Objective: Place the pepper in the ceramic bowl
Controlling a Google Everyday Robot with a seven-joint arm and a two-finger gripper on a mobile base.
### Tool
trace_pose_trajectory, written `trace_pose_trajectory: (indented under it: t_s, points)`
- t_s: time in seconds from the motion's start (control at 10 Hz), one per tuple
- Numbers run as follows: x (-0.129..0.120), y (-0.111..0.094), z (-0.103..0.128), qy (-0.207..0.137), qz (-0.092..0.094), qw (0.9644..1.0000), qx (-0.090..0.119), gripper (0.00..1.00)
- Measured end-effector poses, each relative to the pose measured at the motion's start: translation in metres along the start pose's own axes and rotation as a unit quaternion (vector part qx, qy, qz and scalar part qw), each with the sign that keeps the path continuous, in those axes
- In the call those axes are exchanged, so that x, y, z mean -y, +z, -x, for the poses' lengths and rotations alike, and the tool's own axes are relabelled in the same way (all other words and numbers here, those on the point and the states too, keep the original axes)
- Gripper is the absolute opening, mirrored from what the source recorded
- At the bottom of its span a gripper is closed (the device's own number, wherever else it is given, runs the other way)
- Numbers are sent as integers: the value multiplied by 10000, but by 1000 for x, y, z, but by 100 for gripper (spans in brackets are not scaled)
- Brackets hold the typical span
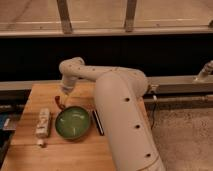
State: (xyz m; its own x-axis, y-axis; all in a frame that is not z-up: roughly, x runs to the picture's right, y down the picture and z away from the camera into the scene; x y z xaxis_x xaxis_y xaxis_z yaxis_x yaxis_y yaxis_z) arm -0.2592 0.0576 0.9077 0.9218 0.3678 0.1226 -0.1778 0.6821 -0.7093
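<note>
The green ceramic bowl (73,123) sits on the wooden table (30,155), a little left of its middle. The small dark-red pepper (59,103) shows just beyond the bowl's far-left rim. My gripper (62,97) hangs from the white arm, pointing down right at the pepper's upper end. I cannot tell whether it touches or holds the pepper. The arm's bulky forearm covers the table's right side.
A pale cream packet (43,123) lies left of the bowl, with a small white piece (41,144) in front of it. A dark slim object (98,123) lies along the bowl's right side. A dark wall and a metal rail run behind the table.
</note>
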Motion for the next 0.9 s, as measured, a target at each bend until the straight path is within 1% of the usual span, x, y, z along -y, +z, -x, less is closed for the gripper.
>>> trace_pose_trajectory:
  t_s: [0.2, 0.9]
  points:
    - [-7, 20, 8, -85, 167, 9997, -134, 61]
    - [-15, 43, 9, -32, 443, 9985, -306, 61]
